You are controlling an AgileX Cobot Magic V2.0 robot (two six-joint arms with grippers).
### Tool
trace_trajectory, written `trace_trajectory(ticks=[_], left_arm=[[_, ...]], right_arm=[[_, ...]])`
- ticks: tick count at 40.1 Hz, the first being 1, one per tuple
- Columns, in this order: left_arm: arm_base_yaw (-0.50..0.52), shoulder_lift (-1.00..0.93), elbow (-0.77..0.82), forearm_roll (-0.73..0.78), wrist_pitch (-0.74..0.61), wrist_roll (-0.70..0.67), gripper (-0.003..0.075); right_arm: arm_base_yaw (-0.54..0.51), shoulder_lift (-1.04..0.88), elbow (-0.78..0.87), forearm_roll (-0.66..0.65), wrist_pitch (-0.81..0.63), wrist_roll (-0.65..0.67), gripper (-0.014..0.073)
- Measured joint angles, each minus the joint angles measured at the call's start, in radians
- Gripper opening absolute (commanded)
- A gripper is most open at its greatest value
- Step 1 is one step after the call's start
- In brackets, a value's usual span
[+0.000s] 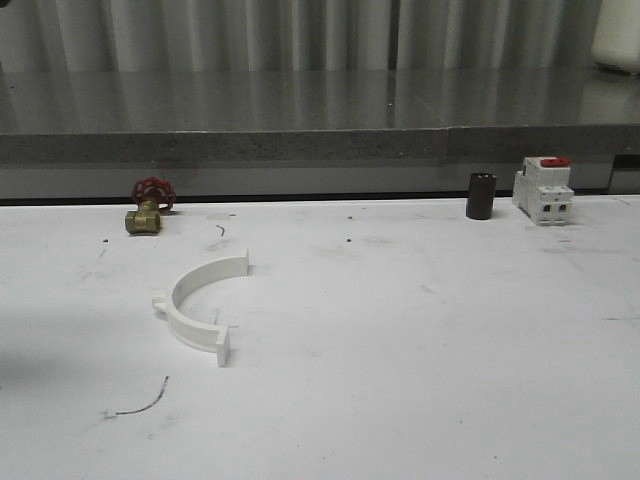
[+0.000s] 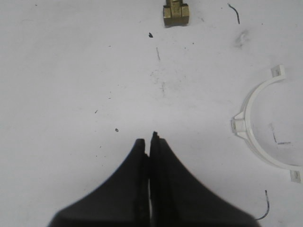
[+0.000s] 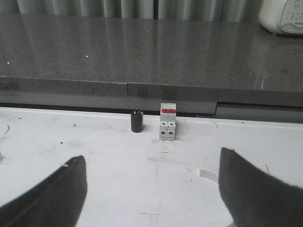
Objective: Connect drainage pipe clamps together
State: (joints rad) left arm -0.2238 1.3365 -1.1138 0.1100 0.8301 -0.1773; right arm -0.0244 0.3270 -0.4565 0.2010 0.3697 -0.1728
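One white half-ring drainage pipe clamp (image 1: 200,300) lies flat on the white table, left of centre, its open side facing right. In the left wrist view this clamp (image 2: 253,137) lies off to the side of my left gripper (image 2: 148,138), which is shut with nothing between its black fingers and hovers over bare table. My right gripper (image 3: 151,156) is open wide above the table. A curved white piece (image 3: 208,173), apparently part of another clamp, shows just inside the right finger (image 3: 251,189), mostly hidden by it.
A brass valve with a red handwheel (image 1: 148,208) sits at the back left. A black cylinder (image 1: 481,195) and a white circuit breaker with a red switch (image 1: 543,190) stand at the back right. A grey stone ledge (image 1: 300,145) runs behind the table.
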Motion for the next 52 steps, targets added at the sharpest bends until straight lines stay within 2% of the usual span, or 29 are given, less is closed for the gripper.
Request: trace_trajectory(ticks=[14, 25, 35, 52], left_arm=[[0.002, -0.484, 0.452, 0.026, -0.348, 0.001, -0.002], [0.002, -0.89, 0.682, 0.041, -0.44, 0.001, -0.002], [0.002, -1.15, 0.746, 0.075, -0.474, 0.002, -0.002], [0.002, -1.174, 0.749, 0.078, -0.474, 0.003, -0.002]], right_arm=[[0.0, 0.0, 0.0, 0.0, 0.0, 0.0, 0.0593], [0.0, 0.0, 0.0, 0.0, 0.0, 0.0, 0.0593], [0.0, 0.0, 0.0, 0.0, 0.0, 0.0, 0.0593], [0.0, 0.0, 0.0, 0.0, 0.0, 0.0, 0.0593]])
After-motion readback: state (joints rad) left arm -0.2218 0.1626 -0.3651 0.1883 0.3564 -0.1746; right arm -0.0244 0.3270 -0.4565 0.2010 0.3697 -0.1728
